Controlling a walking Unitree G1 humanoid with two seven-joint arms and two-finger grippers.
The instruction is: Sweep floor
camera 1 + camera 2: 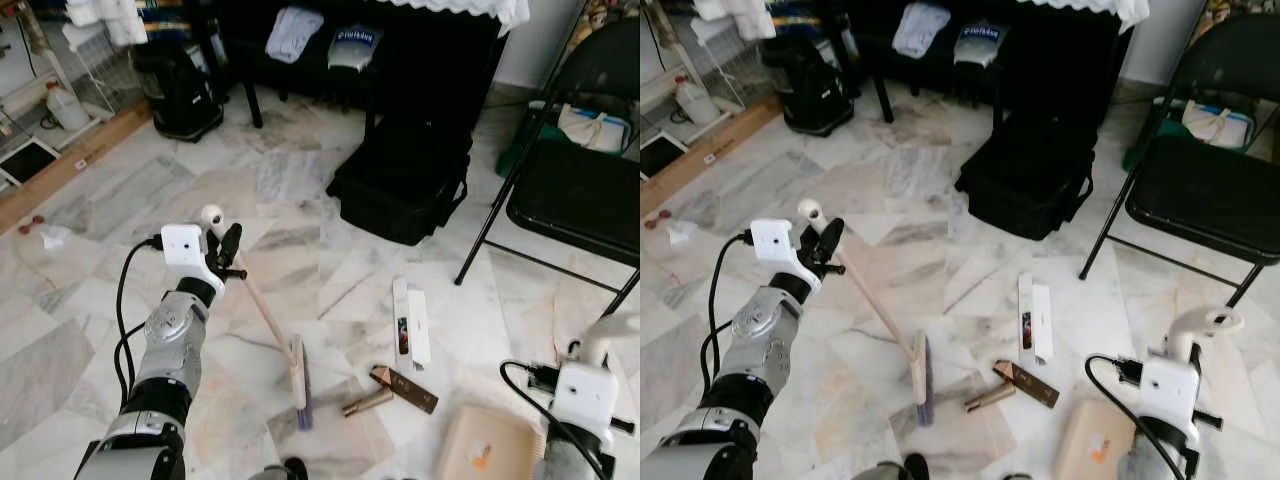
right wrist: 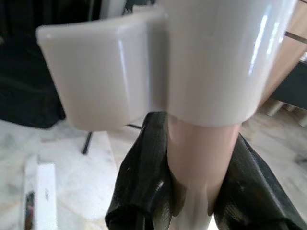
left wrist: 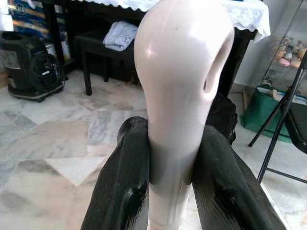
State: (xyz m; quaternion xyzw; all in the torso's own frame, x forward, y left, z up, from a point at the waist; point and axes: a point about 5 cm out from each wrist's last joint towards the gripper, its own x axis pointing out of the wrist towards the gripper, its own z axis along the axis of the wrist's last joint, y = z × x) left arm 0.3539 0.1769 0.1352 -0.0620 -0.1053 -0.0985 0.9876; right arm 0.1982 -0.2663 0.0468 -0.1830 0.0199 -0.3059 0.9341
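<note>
A small broom lies slanted over the marble floor, its pale handle (image 1: 262,305) running down to the brush head (image 1: 300,385). My left gripper (image 3: 173,139) is shut on the rounded top end of that handle (image 1: 212,216), black fingers (image 3: 125,177) pressed on both sides. At the lower right my right gripper (image 2: 199,143) is shut on the upright white handle (image 1: 1200,325) of a tan dustpan (image 1: 490,445) resting on the floor. Litter lies between brush and pan: a white carton (image 1: 411,322), a brown box (image 1: 405,388) and a small tube (image 1: 367,402).
A black bag (image 1: 400,175) sits on the floor ahead. A black folding chair (image 1: 575,190) stands to the right. A black vacuum cleaner and dark furniture line the back. A wooden plank (image 1: 60,165) and crumpled paper (image 1: 52,237) lie at the left.
</note>
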